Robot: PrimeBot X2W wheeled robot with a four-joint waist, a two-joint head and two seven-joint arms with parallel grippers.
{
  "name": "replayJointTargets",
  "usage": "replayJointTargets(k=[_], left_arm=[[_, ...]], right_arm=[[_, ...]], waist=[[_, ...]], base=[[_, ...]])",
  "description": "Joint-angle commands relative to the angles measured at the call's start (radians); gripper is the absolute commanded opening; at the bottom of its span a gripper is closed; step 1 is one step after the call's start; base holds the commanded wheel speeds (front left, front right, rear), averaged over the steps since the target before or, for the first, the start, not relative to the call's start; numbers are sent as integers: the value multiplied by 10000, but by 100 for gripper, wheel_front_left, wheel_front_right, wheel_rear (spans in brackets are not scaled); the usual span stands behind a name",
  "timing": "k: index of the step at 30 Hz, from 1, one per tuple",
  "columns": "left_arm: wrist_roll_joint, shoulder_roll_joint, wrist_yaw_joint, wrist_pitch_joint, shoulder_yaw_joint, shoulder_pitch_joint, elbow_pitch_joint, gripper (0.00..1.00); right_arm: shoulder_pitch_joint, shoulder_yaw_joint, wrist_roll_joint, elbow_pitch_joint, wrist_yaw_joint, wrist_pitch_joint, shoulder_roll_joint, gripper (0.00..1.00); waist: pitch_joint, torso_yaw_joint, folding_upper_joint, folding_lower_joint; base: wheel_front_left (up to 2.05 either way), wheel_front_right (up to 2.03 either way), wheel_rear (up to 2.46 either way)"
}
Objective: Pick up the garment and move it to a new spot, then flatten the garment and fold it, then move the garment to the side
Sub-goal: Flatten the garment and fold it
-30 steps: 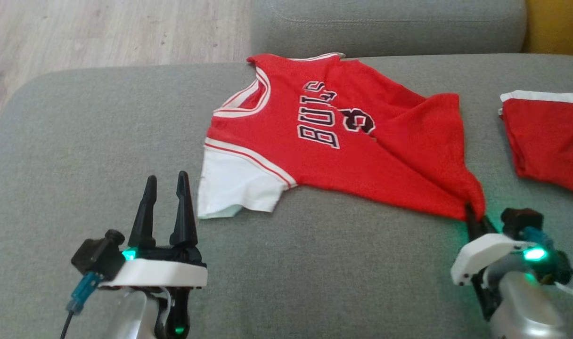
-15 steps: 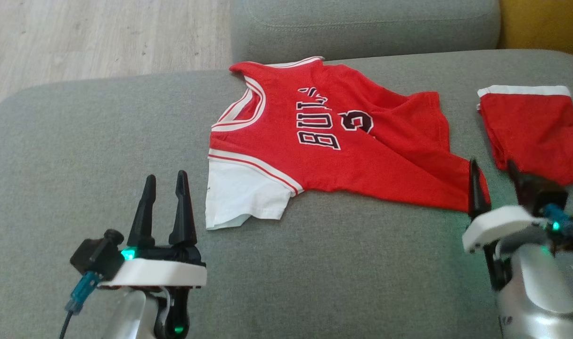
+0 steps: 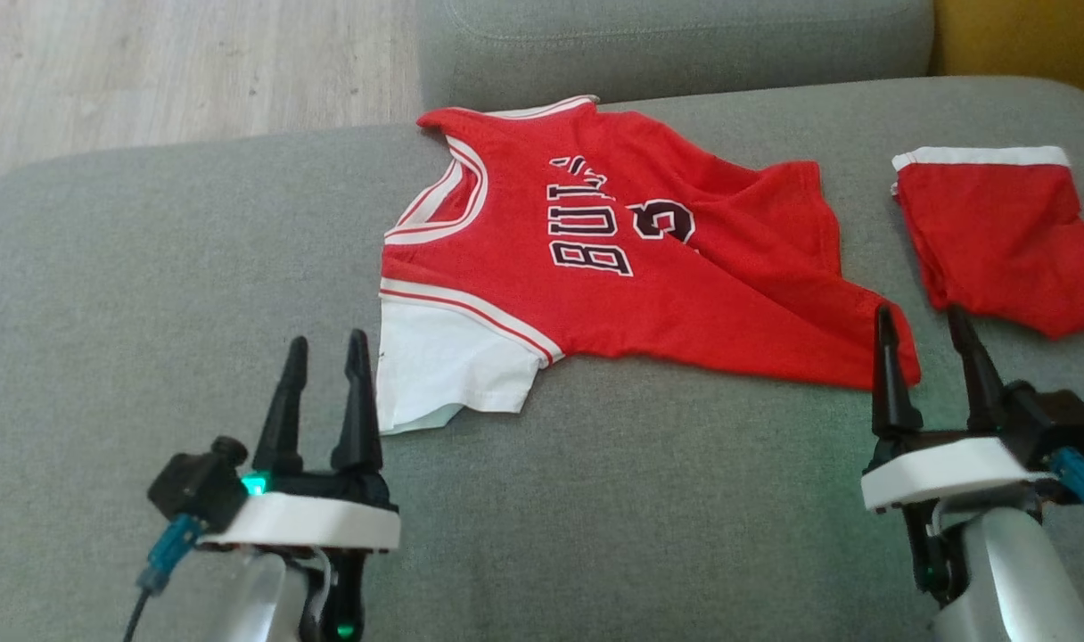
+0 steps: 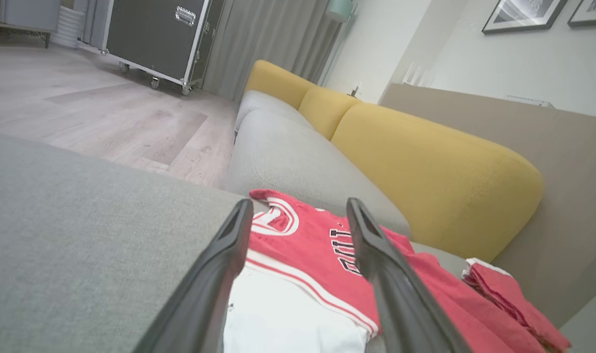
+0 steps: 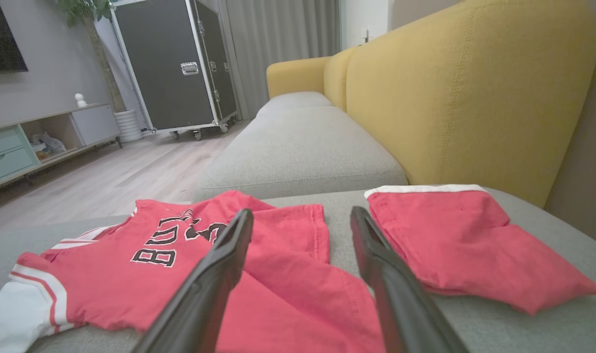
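Red Bulls jersey point(image 3: 613, 267) lies face up on the grey sofa seat point(image 3: 150, 267), neck toward the robot's left and hem toward its right. One white sleeve point(image 3: 444, 366) is splayed at the near edge. It is not yet flat: a diagonal ridge point(image 3: 774, 294) runs across the lower body.

Left pincer point(image 3: 326, 341) is released and empty, hovering just short of the white sleeve. Right pincer point(image 3: 918, 314) is released too, jaws wide, nothing between them. It stands right at the near hem corner point(image 3: 899, 361); contact with the cloth cannot be told.

Folded red shorts point(image 3: 997, 241) sit near the hem but apart from it (keep them out of any sweep).

Handling, as judged:
- Light, thin, limp knit with no stiffness; it will sag and bunch from any single hold.
- The sofa weave likely drags on it, so lift rather than slide.
- Best holds are the two near corners, at the sleeve seam and the hem corner. Pinch both layers and pull apart to draw the ridge out.
- The banded neckline point(image 3: 453, 192) looks firmer, a fair second hold.
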Motion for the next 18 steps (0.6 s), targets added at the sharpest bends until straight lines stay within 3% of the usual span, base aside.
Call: replayJointTargets(k=[1,10,18], left_arm=[[75,162,15,-51,217,-479,-101,100],[411,263,146,679,-269,-1442,3133,100],[521,279,307,965,-459,-2203,4570,100]], right_arm=[[-394,279,36,-386,-7,-103,-25,100],[-520,486,23,-403,-7,-104,-25,100],[-635,595,140,-377,-7,-104,-25,100]], waist=[[86,-22,0,0],[476,-228,0,0],[781,-457,0,0]], base=[[0,0,0],[0,0,0],[0,0,0]])
